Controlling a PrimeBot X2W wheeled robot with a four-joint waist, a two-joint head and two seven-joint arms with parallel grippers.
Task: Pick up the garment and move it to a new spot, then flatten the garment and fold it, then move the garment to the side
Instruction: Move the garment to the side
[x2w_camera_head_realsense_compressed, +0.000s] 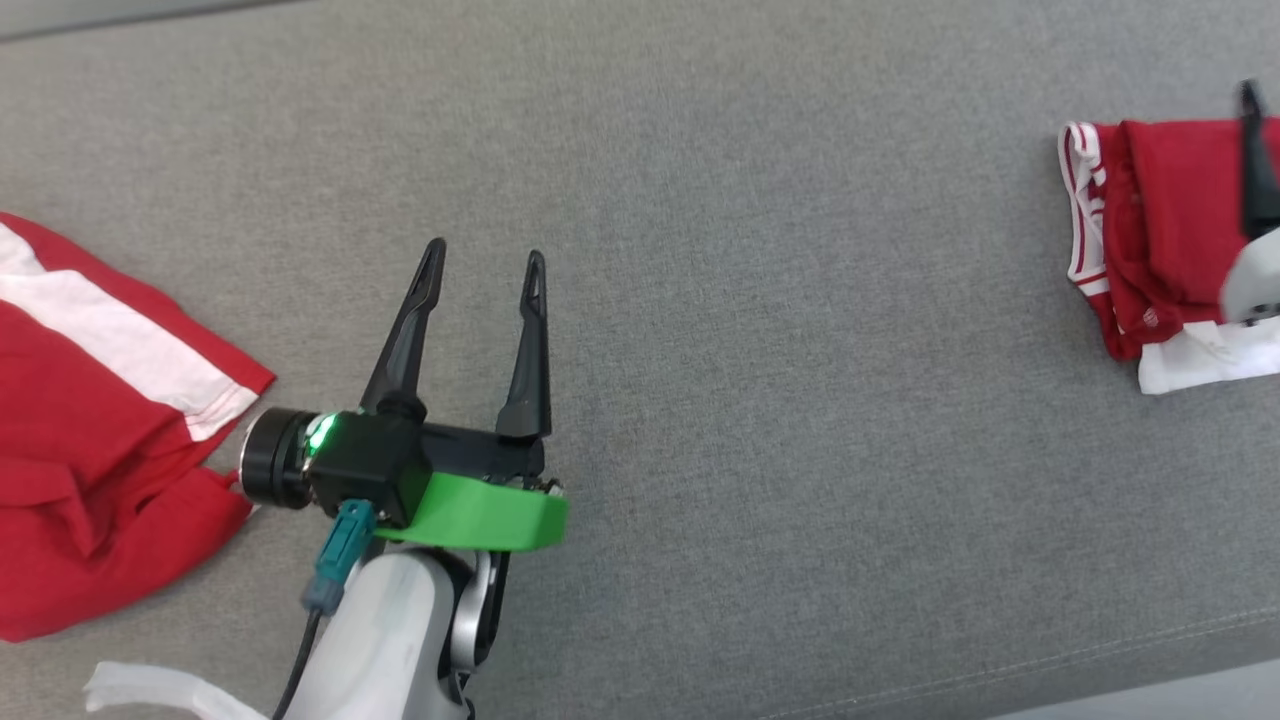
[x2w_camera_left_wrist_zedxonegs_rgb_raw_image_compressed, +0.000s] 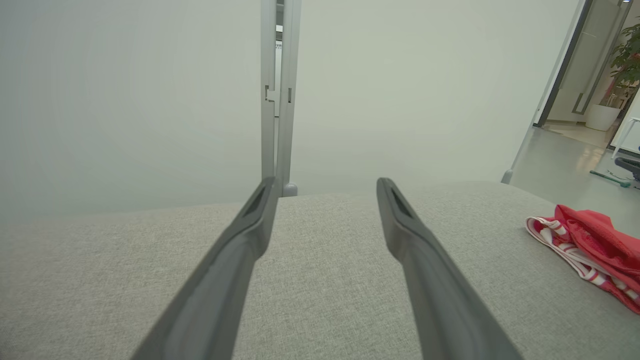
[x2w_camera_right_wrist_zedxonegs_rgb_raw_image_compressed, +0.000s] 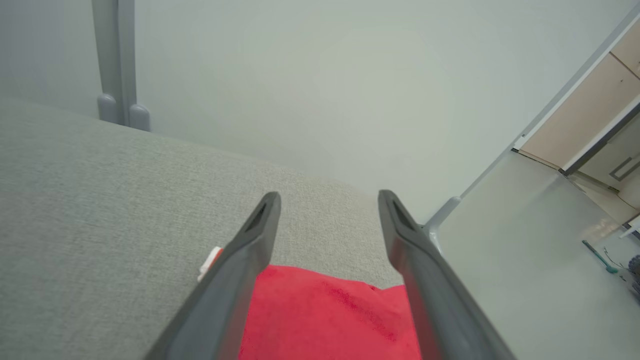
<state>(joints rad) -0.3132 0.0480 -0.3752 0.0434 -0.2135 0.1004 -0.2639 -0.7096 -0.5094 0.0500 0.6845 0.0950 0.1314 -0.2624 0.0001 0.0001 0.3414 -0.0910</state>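
The garment (x2w_camera_head_realsense_compressed: 1165, 220) is a folded red bundle with white-striped trim, lying at the far right of the grey fabric surface (x2w_camera_head_realsense_compressed: 800, 350). One dark finger (x2w_camera_head_realsense_compressed: 1256, 170) of my right arm lies over it. In the right wrist view my right gripper (x2w_camera_right_wrist_zedxonegs_rgb_raw_image_compressed: 329, 195) is open, with the red garment (x2w_camera_right_wrist_zedxonegs_rgb_raw_image_compressed: 325, 320) flat below and between its spread fingers, not pinched. My left gripper (x2w_camera_head_realsense_compressed: 485, 251) hangs open over bare fabric at centre left, holding nothing. In the left wrist view the left gripper (x2w_camera_left_wrist_zedxonegs_rgb_raw_image_compressed: 326, 184) faces the wall, with the garment (x2w_camera_left_wrist_zedxonegs_rgb_raw_image_compressed: 595, 245) off to its right.
A second red cloth with a white stripe (x2w_camera_head_realsense_compressed: 90, 430) lies spread at the left edge, close to my left wrist. A white strip (x2w_camera_head_realsense_compressed: 150, 685) sits at the bottom left. The surface's front edge (x2w_camera_head_realsense_compressed: 1150, 690) runs along the bottom right. A pale wall (x2w_camera_left_wrist_zedxonegs_rgb_raw_image_compressed: 150, 100) backs the surface, with floor (x2w_camera_right_wrist_zedxonegs_rgb_raw_image_compressed: 525, 275) beyond its right end.
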